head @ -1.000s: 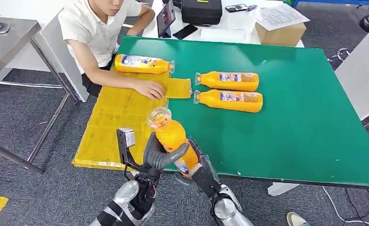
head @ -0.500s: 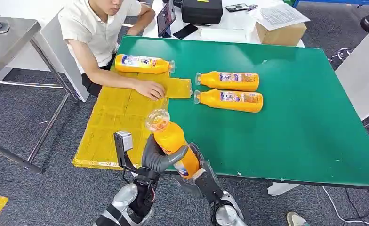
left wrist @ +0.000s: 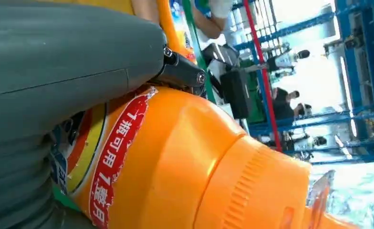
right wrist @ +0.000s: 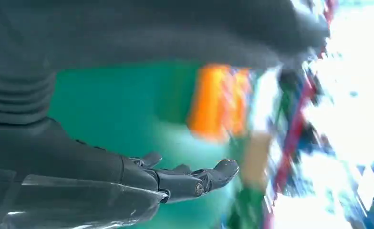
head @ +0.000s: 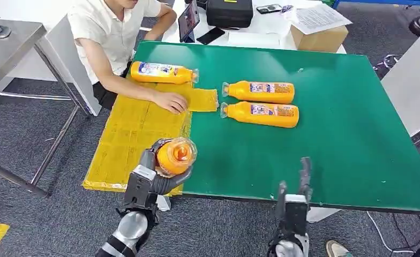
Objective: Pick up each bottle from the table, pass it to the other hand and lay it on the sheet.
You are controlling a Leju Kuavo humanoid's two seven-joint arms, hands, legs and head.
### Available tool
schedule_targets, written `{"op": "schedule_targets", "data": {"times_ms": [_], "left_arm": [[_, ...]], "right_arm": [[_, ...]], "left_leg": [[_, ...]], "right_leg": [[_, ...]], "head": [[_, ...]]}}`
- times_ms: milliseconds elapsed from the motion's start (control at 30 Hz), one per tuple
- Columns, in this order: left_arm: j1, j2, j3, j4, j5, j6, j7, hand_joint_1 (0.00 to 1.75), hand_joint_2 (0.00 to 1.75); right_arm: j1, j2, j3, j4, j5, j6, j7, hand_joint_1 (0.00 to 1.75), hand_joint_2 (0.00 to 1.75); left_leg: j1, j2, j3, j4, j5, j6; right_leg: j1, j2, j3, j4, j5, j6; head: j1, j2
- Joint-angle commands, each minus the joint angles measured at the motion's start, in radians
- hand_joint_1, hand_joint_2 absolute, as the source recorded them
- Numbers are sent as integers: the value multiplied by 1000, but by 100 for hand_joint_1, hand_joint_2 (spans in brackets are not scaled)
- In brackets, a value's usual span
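At the near edge of the green table (head: pixel 331 134), the left hand (head: pixel 151 174) grips an orange bottle (head: pixel 175 155) around its body, cap end turned up toward the head camera, over the near end of the yellow sheet (head: pixel 127 134). From the left wrist, the thick grey thumb (left wrist: pixel 66 57) lies across the bottle's red-banded label (left wrist: pixel 113 157). The right hand (head: pixel 296 195) holds nothing, fingers straight and apart, raised just over the table's front edge, well apart from the left hand. Farther out, two more bottles (head: pixel 259 92) (head: pixel 261 114) lie side by side on the bare green top, caps toward the sheet. A fourth bottle (head: pixel 162 72) lies on the far end of the sheet. A person's hand (head: pixel 170 101) rests on the sheet near it.
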Motion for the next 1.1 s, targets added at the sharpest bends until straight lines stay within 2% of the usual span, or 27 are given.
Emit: {"op": "schedule_targets", "data": {"times_ms": [33, 67, 100, 133, 167, 233, 300, 400, 800, 900, 1000, 1033, 1067, 1100], "left_arm": [[-44, 17, 74, 48, -13, 20, 6, 175, 175], [-62, 38, 55, 86, -186, 147, 2, 175, 175], [-88, 65, 28, 138, -317, 208, 26, 175, 175], [-116, 60, 63, 204, -540, 223, 95, 175, 175], [-157, 70, 47, 273, -640, 217, 151, 175, 175], [-258, 75, 17, 418, -759, 131, 224, 175, 175], [-329, 71, -8, 522, -812, 49, 265, 175, 175], [-475, 66, -91, 716, -979, -73, 396, 175, 175], [-501, 62, -105, 750, -1010, -98, 423, 175, 175], [-552, 54, -74, 805, -987, -215, 450, 175, 175], [-571, 48, -2, 835, -905, -301, 425, 175, 175], [-567, 42, 46, 841, -848, -339, 400, 161, 175], [-561, 36, 86, 842, -798, -368, 379, 93, 175], [-553, 28, 120, 841, -755, -392, 361, 3, 175]], "right_arm": [[11, 32, -118, -176, 31, -32, 1, 0, 0], [16, 44, -123, -190, 68, -32, 1, 0, 0], [14, 43, -112, -182, 61, -32, 1, 0, 0], [3, 40, -89, -174, 43, -32, 1, 0, 0], [-9, 39, -74, -153, 37, -32, 1, 0, 0], [-32, 52, -68, -134, 30, -32, 1, 0, 0], [-37, 54, -59, -129, 3, -32, 1, 0, 0], [-29, 54, -71, -135, -41, -23, 1, 0, 0], [-23, 53, -82, -143, -45, -13, 1, 0, 0], [-13, 61, -114, -146, -57, 11, 1, 0, 0], [-8, 65, -130, -145, -57, 34, 1, 0, 0], [-9, 69, -134, -141, -55, 42, 1, 0, 0], [-9, 69, -134, -139, -54, 47, 1, 0, 0], [-9, 70, -134, -137, -53, 50, 1, 0, 0]], "left_leg": [[1, -1, 5, 0, -2, -3], [2, 0, 10, 0, -4, -5], [0, -1, 4, -1, -1, -2], [1, -1, 5, -1, -2, -3], [0, 0, 4, -2, -1, -2], [1, 1, 7, -2, -2, -4], [1, -3, 5, -1, 1, -3], [1, -2, 2, 0, 1, -2], [1, 0, 1, 0, 2, -2], [1, 0, 1, 1, 2, -2], [1, 0, 0, 1, 2, -2], [2, 0, 2, 1, 2, -3], [2, 0, 2, 1, 2, -2], [1, 1, 2, 0, 2, -2]], "right_leg": [[1, 1, 5, 0, -2, -3], [2, 2, 9, 1, -4, -5], [0, 0, 3, 0, -1, -2], [1, 1, 5, 0, -2, -3], [0, 1, 4, -1, -1, -2], [1, 2, 7, -1, -2, -4], [1, -2, 5, 0, -1, -3], [1, -2, 2, 1, 0, -2], [1, 0, 1, 1, 2, -4], [1, 0, 1, 1, 2, -4], [1, 0, 0, 1, 2, -4], [2, 0, 2, 2, 1, -5], [2, 0, 2, 1, 2, -5], [1, 1, 2, 0, 2, -4]], "head": [[0, 0], [0, 0], [0, 0], [0, 0], [0, 0], [0, 0], [0, 0], [0, 0], [0, 0], [0, 0], [0, 0], [0, 0], [0, 0], [0, 0]]}}
